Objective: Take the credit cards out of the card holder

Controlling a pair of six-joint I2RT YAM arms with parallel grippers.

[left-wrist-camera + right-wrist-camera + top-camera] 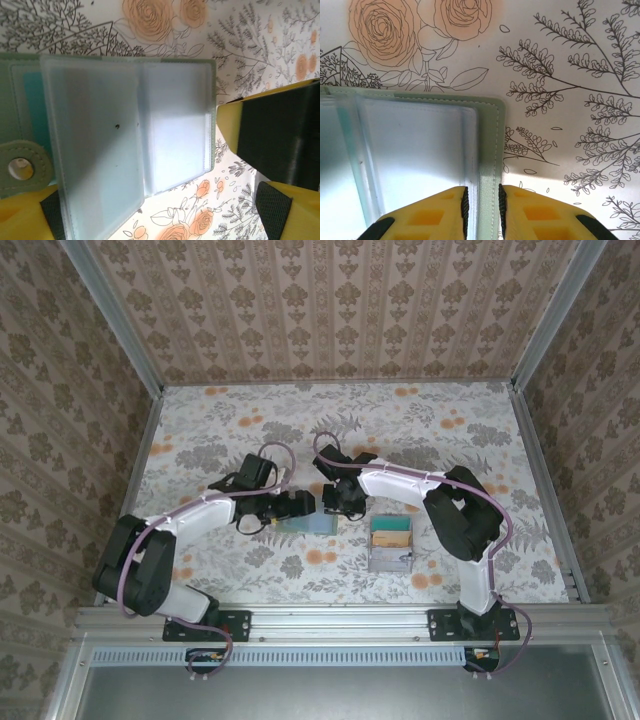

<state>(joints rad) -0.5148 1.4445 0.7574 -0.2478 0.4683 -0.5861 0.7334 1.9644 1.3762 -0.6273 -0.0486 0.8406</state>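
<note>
Pinching claw: right gripper [481,209], its yellow fingers [427,217] almost together on the stitched edge of the small flat grey-green card holder [489,130]; the finger bases are cut off below.
Left claw: left gripper [157,215] stands wide apart and grips nothing; each finger shows as a corner at the bottom edge.
Card holder's place: lying open on the flower-printed table [450,450] between both grippers, near the grey box-like tray [392,562]; from above, the grippers hide most of it.
Sleeves: frosted clear plastic sleeves [100,150], fanned out; a teal patch and a pale rectangle blur through, but I cannot tell whether they are cards.
Snap tab: round green snap tab [20,167], partly overlapped by the yellow finger.
Right edge: black-and-yellow block [275,130], cut off; which arm it belongs to is unclear.
</note>
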